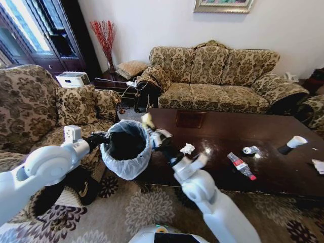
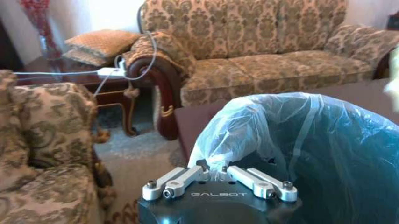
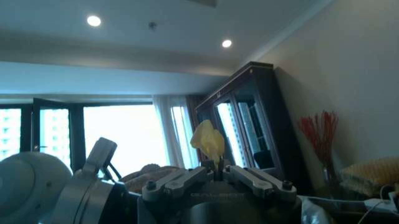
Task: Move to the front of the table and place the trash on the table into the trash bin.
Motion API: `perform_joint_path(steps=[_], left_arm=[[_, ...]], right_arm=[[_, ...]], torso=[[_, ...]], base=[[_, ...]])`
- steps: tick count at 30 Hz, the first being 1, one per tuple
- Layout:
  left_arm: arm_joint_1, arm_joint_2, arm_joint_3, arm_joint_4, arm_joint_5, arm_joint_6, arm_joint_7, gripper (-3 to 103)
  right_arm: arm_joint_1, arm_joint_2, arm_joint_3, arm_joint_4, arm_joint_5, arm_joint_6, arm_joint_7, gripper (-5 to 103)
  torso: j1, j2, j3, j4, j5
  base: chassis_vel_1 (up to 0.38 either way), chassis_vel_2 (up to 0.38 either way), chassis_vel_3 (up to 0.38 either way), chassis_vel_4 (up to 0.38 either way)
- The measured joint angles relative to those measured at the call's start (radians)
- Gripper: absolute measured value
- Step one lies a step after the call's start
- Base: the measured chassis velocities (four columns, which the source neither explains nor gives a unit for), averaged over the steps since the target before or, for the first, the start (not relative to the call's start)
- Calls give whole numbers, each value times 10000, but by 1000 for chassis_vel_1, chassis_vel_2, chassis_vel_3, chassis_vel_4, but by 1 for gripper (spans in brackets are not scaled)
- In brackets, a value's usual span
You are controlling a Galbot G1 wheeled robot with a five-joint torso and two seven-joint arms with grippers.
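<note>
My left gripper [image 1: 103,138] is shut on the bag-lined rim of the trash bin [image 1: 126,147] and holds it up at the left end of the table [image 1: 212,126]. In the left wrist view the left gripper [image 2: 216,174] pinches the whitish bag of the trash bin [image 2: 299,140]. My right gripper [image 1: 152,129] is shut on a yellowish scrap [image 1: 147,120] over the bin's far rim. That scrap [image 3: 208,136] sticks up from the right gripper [image 3: 218,172]. On the table lie a crumpled tissue [image 1: 187,149], a bottle with a red label [image 1: 241,166], a small can [image 1: 249,150], a paper cup [image 1: 296,142] and a wrapper [image 1: 318,165].
A patterned sofa [image 1: 217,76] stands behind the table and an armchair [image 1: 35,106] sits at my left. A dark side table [image 1: 114,81] with cushions and cables fills the corner. A patterned rug [image 1: 147,207] covers the floor in front.
</note>
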Motion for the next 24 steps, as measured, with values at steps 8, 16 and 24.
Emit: perform_joint_path(steps=[8, 16, 24], left_arm=[[100, -339, -196, -345, 36, 157, -1, 3], [139, -389, -143, -382, 83, 160, 26, 3], [169, -408, -121, -57, 204, 213, 8, 3]], right_arm=[[-58, 243, -411, -188, -386, -369, 80, 20], [-363, -52, -105, 140, -306, -257, -29, 52], [-1115, -115, 1317, 945, 43, 258, -105, 79]], torso=[[0, 0, 0, 1, 0], [0, 0, 0, -1, 1], [-1, 0, 0, 1, 2]], base=[[0, 0, 0, 0], [0, 0, 0, 0], [0, 0, 0, 0]])
